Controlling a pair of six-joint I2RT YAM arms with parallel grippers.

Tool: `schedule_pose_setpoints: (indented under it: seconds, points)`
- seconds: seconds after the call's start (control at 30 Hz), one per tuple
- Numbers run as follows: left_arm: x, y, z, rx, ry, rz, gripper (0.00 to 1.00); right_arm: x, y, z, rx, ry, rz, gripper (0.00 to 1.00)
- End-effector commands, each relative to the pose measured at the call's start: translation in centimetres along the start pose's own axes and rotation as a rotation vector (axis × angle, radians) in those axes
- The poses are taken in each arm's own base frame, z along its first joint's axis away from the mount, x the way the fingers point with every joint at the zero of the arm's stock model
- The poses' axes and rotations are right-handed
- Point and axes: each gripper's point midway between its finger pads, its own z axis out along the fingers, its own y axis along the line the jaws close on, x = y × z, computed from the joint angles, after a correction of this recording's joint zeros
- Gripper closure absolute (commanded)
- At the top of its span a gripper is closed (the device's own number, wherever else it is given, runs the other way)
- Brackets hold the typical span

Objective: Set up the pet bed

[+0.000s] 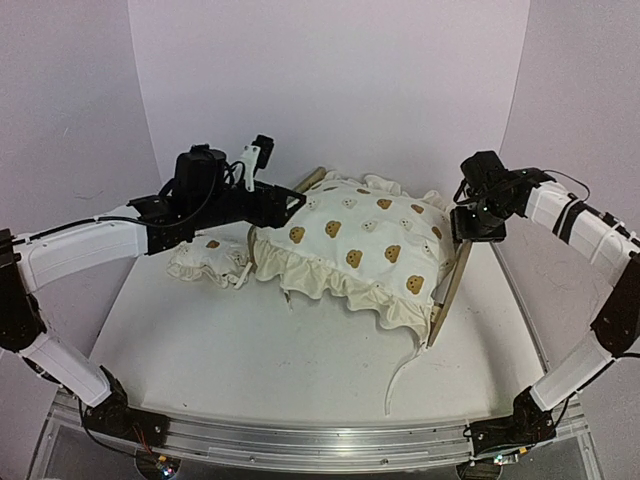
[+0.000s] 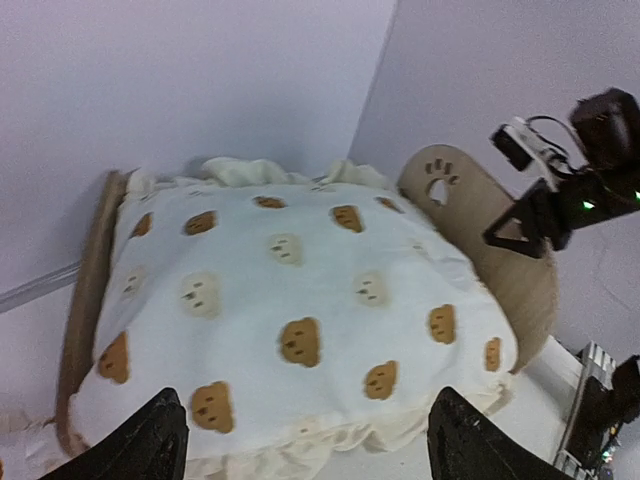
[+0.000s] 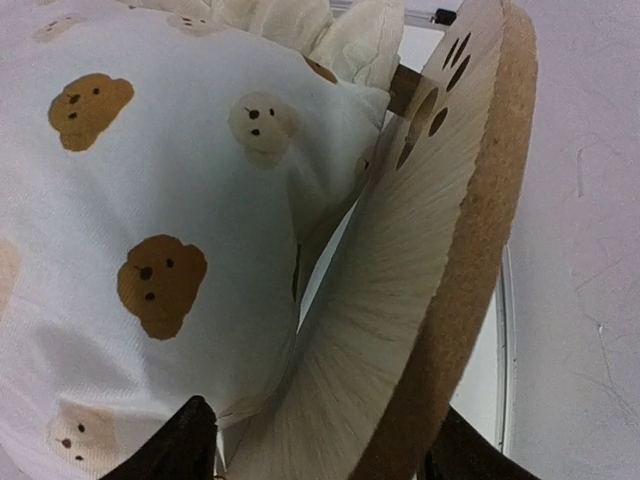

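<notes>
Left hand point(image 2: 305, 445), seen from its wrist camera: the two dark fingers point(image 2: 150, 445) stand wide apart with nothing between them, just short of the ruffled near edge of the large cream cushion printed with brown and pale bear faces point(image 1: 360, 240).

Right hand point(image 3: 312, 455): its fingers point(image 3: 180, 445) stand on either side of the rim of the rounded light-wood headboard with a paw-print cutout point(image 3: 400, 300). Whether they press on the wood cannot be told.

The pet bed point(image 1: 452, 285), a small light-wood frame, stands at the middle of the white counter point(image 1: 250, 350), toward the back wall, its headboard at the right end beneath the right hand. The frame holds the cushion, which fills it from end to end and hides its base. The ruffle spills over the near rail, and a cream tie point(image 1: 400, 375) trails from the cushion's near right corner onto the counter.

A small cream bear-print pillow point(image 1: 212, 262) lies on the counter just left of the bed, under the left arm, outside the frame.
</notes>
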Motion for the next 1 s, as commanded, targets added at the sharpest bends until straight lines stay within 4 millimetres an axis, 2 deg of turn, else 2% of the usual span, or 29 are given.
schedule_pose_setpoints:
  seconds: [0.0, 0.07, 0.13, 0.27, 0.37, 0.43, 0.47, 0.53, 0.63, 0.67, 0.7, 0.8, 0.87, 0.9, 0.97]
  points:
    - [1.0, 7.1, -1.0, -0.21, 0.088, -0.154, 0.17, -1.8, -1.8, -0.7, 0.018, -0.03, 0.057, 0.48]
    - [0.5, 9.6, -1.5, -0.252, 0.07, -0.191, 0.16, -1.7, -2.4, 0.3, -0.027, 0.002, 0.076, 0.6]
    - [-0.1, 11.5, -1.8, -0.251, 0.051, -0.232, 0.17, -1.6, -2.5, 0.9, -0.061, 0.023, 0.056, 0.8]
    - [-0.4, 14.0, -2.7, -0.297, 0.021, -0.259, 0.17, -1.5, -2.3, 1.3, -0.114, 0.027, -0.06, 1.0]
    - [-0.4, 14.2, -3.3, -0.278, -0.014, -0.279, 0.17, -2.0, -2.8, 1.4, -0.173, 0.004, -0.227, 1.0]
    - [-0.1, 13.9, -3.6, -0.263, -0.026, -0.285, 0.17, -3.5, -3.3, 1.8, -0.159, -0.065, -0.348, 1.0]
    - [0.2, 13.8, -3.7, -0.257, -0.027, -0.289, 0.17, -4.7, -4.0, 2.1, -0.156, -0.108, -0.36, 1.0]
    - [1.1, 13.5, -3.8, -0.242, -0.01, -0.296, 0.17, -8.0, -3.9, 2.3, -0.237, -0.228, -0.421, 1.0]
    - [1.7, 12.0, -3.8, -0.155, -0.001, -0.324, 0.17, -11.9, -3.0, 3.1, -0.272, -0.365, -0.59, 1.0]
    - [1.9, 11.3, -4.0, -0.121, 0.001, -0.337, 0.17, -13.6, -2.6, 2.7, -0.3, -0.423, -0.664, 1.0]
    - [2.3, 10.8, -4.2, -0.092, 0.002, -0.353, 0.17, -14.3, -2.3, 3.2, -0.362, -0.46, -0.709, 1.0]
    - [2.6, 9.1, -4.8, -0.01, 0.006, -0.372, 0.16, -17.3, -3.3, 5.5, -0.473, -0.527, -0.714, 1.0]
    - [2.5, 8.2, -4.9, 0.04, 0.013, -0.348, 0.16, -18.0, -3.1, 7.6, -0.508, -0.519, -0.715, 1.0]
    - [2.5, 8.1, -4.9, 0.045, 0.021, -0.331, 0.15, -18.4, -3.1, 8.4, -0.506, -0.517, -0.706, 0.97]
    - [2.8, 8.4, -4.3, 0.041, 0.047, -0.316, 0.13, -20.2, -4.1, 10.0, -0.446, -0.518, -0.624, 0.7]
